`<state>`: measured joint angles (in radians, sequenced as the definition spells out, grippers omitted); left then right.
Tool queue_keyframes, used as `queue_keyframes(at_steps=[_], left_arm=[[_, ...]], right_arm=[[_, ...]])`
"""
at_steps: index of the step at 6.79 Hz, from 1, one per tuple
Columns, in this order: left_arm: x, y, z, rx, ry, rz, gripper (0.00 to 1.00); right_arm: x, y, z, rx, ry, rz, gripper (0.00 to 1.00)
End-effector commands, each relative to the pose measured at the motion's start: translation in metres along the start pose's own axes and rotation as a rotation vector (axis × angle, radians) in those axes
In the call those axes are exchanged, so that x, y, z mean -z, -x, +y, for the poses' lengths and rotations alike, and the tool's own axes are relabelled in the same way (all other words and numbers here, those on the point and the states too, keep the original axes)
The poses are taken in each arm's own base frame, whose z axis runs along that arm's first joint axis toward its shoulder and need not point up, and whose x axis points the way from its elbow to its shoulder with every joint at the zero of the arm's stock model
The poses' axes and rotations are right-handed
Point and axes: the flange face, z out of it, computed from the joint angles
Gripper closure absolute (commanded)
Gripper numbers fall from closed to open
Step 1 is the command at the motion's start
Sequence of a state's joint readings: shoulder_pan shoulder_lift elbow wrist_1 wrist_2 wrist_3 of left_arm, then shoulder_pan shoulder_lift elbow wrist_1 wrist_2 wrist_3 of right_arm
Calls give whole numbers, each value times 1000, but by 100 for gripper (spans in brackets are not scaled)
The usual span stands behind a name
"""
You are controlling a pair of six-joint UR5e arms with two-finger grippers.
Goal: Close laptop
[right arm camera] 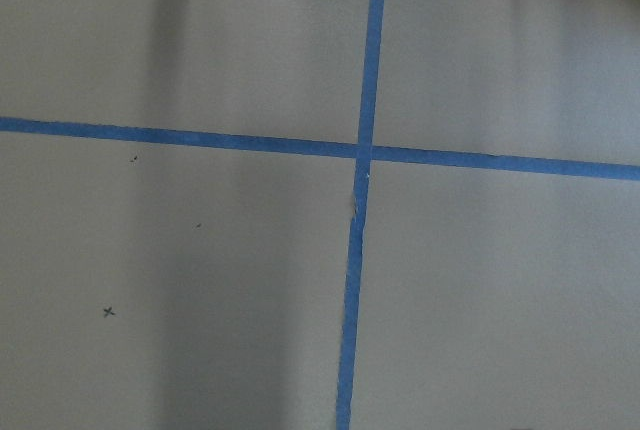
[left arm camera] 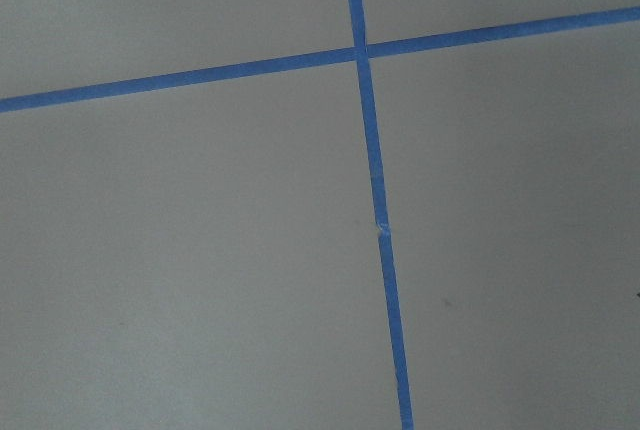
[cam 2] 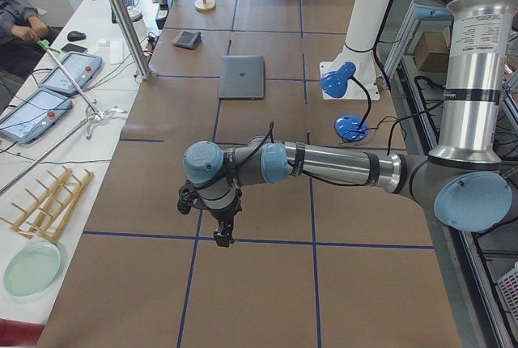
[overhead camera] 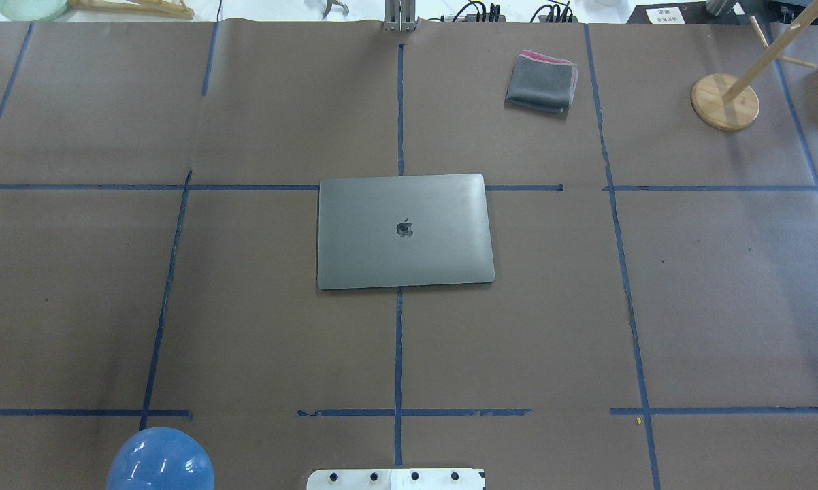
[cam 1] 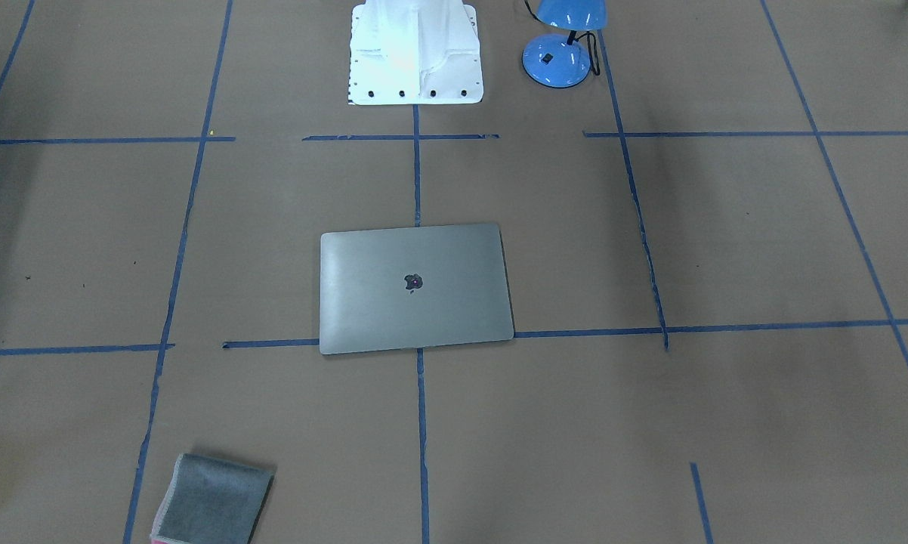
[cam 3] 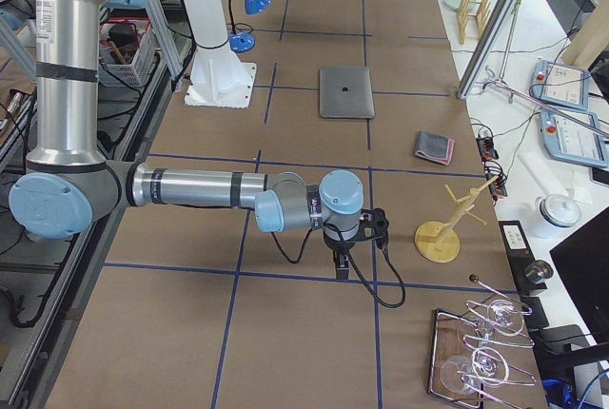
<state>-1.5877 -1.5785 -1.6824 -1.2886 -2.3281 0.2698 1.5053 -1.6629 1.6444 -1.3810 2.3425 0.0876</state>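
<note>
Hanging over the bare tabletop (left arm camera: pixel 200 250), the left fingers (cam 2: pixel 220 239) point down at a crossing of blue tape lines (left arm camera: pixel 362 50). Only a side view shows them, so I cannot tell whether they are clenched or released. The same goes for the right fingers (cam 3: pixel 343 264), poised above another tape crossing at the opposite end.

The laptop (overhead camera: pixel 404 231) lies well apart from both, inward along the tabletop from each set of fingers, in the middle in front of the robot's base (cam 1: pixel 416 53). Its lid is flat down with the logo up, and its long axis runs from one set of fingers toward the other. Neither arm looks clearly nearer. Judging by the shut lid, the closing looks already done.

Beyond the laptop, on the right fingers' side, sits a folded grey cloth (overhead camera: pixel 542 83).
</note>
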Motion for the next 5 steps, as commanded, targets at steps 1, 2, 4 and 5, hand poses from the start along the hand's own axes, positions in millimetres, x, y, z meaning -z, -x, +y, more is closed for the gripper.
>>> queue_keyframes(at_steps=[1, 2, 4, 5], left_arm=[[1, -1, 0, -3, -2, 0, 1], [1, -1, 0, -3, -2, 0, 1], [1, -1, 0, -3, -2, 0, 1], [1, -1, 0, -3, -2, 0, 1]], right_arm=[[0, 1, 0, 2, -1, -2, 0], [1, 1, 0, 6, -5, -2, 0], [1, 1, 1, 9, -10, -2, 0], [0, 1, 3, 8, -9, -4, 0]])
